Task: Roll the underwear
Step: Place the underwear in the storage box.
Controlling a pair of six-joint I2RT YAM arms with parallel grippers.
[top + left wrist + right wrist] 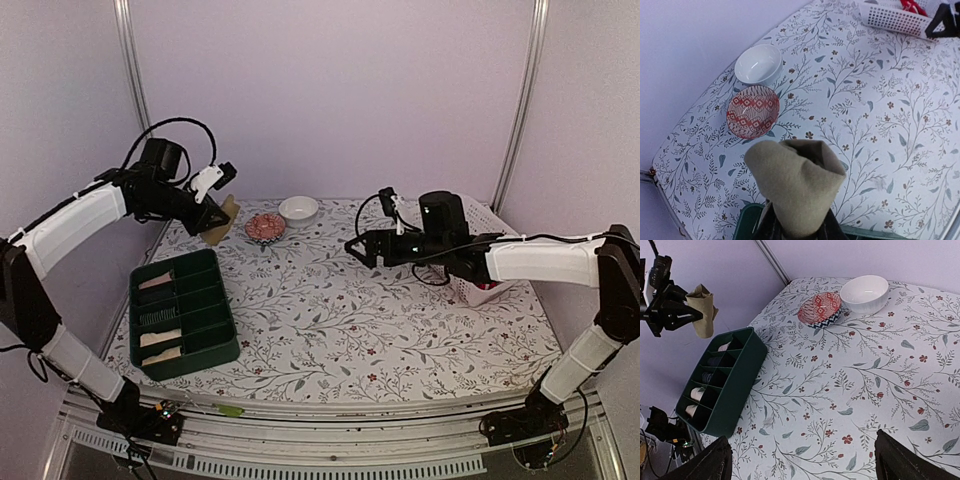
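Nearest, left side of the table [330, 330]: green divider tray [195, 362], long axis running near to far. Cream rolls [160, 340] sit in the near slots, with one more in the farthest slot. Darker rolls [160, 318] fill the slots between.

Left gripper [210, 215]: raised off the table, above and just past the tray's far end. The tray rim shows right under it in the left wrist view. Fingers are clenched on the khaki underwear [795, 187], gripping its lower end. The piece is a loose roll sticking out past the fingertips, free end open like a tube. It hangs in the air, touching nothing but the fingers.

Right gripper [358, 250]: hovers over mid-table, right of centre, pointing toward the left arm. Its fingers [910, 460] are spread wide and hold nothing. In the right wrist view only flowered tablecloth lies in the gap.

Right side, under and beside the right forearm: white perforated basket [480, 218]. A bit of red cloth [487, 287] shows at its near end. Can't tell how it's folded or how much of it there is.

Far edge, left of centre: red patterned bowl [265, 227] and white bowl [298, 208], upright, side by side, close to touching. The white one sits farther back and to the right. From the top camera the red bowl is just right of the held khaki piece, on the table below it.
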